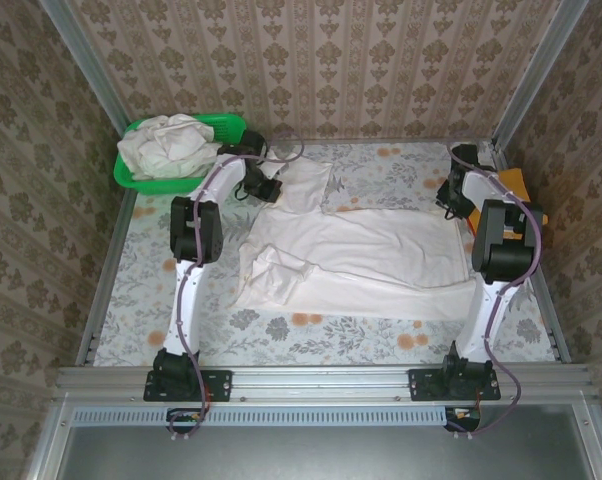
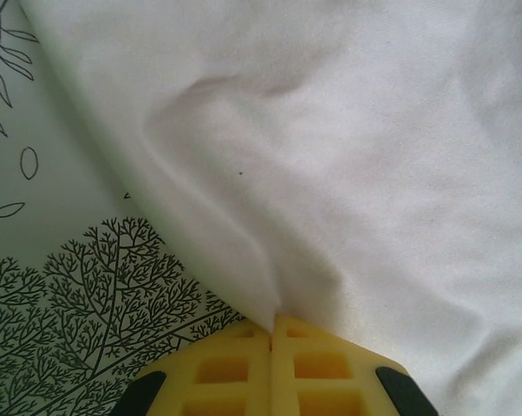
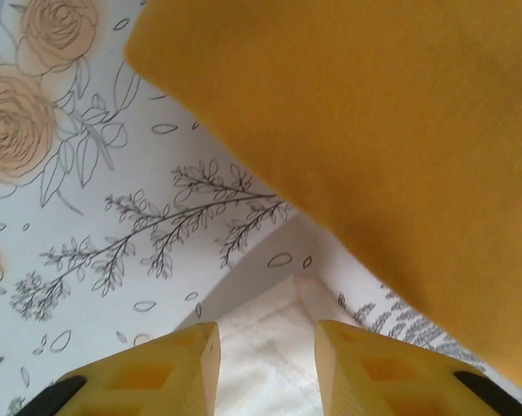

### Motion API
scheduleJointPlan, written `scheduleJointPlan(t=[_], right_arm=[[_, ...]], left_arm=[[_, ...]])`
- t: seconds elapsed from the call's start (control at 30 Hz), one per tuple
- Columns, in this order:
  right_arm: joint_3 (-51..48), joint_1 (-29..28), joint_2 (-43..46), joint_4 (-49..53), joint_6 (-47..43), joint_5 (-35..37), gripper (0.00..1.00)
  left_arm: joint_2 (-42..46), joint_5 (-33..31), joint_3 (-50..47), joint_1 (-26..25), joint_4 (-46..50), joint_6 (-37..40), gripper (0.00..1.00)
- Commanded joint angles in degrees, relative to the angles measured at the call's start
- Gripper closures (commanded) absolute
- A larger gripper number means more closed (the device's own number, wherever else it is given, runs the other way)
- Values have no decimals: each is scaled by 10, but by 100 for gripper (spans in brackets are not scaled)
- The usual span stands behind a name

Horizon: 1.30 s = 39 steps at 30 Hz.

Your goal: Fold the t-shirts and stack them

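An off-white t-shirt (image 1: 361, 255) lies spread across the middle of the floral table, its left part bunched up. At the shirt's far left edge my left gripper (image 1: 270, 190) is shut on a fold of this cloth (image 2: 330, 173), the yellow fingers (image 2: 235, 368) pressed together on it. My right gripper (image 1: 451, 197) is at the far right corner. Its jaws stand apart, and the white corner (image 3: 263, 377) lies between the fingertips (image 3: 200, 347) without being pinched. A plain orange t-shirt (image 3: 382, 130) lies just beyond it, at the right edge (image 1: 521, 188).
A green plastic basket (image 1: 226, 127) at the back left holds a heap of off-white shirts (image 1: 166, 143). Metal frame rails border the table on both sides, and patterned walls close it in. Bare floral tablecloth (image 1: 311, 335) shows in front of the shirt.
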<state>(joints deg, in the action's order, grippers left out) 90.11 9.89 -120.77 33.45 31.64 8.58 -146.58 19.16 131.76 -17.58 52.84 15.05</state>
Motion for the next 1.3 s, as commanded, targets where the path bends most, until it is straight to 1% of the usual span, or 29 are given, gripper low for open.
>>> scheduleJointPlan(t=[0.0, 0.27, 0.43, 0.47, 0.57, 0.63, 0.8, 0.93, 1.1, 1.27], right_arm=[[27, 3, -20, 29, 10, 9, 68], [63, 6, -60, 58, 1, 3, 67], [66, 6, -65, 75, -9, -8, 72], [67, 5, -65, 79, -11, -11, 75], [69, 6, -64, 92, -18, -14, 93], [73, 6, -63, 98, -21, -12, 100], [69, 6, -32, 88, -24, -8, 100], [49, 6, 12, 63, -27, -17, 100], [6, 7, 72, 38, -31, -17, 100], [-40, 6, 130, 23, -34, -22, 100]], left_arm=[[27, 11, -10, -2, 8, 12, 100], [28, 11, -9, -2, 10, 15, 100], [30, 12, -10, -1, 11, 15, 100], [31, 12, -10, -2, 10, 15, 100], [32, 15, -10, -2, 8, 14, 100], [32, 17, -10, -2, 9, 13, 100], [40, 21, -16, -2, 3, 14, 100], [78, 34, -59, -1, -46, 17, 100], [130, 66, -103, 8, -88, 26, 100], [171, 102, -134, 18, -103, 46, 100]])
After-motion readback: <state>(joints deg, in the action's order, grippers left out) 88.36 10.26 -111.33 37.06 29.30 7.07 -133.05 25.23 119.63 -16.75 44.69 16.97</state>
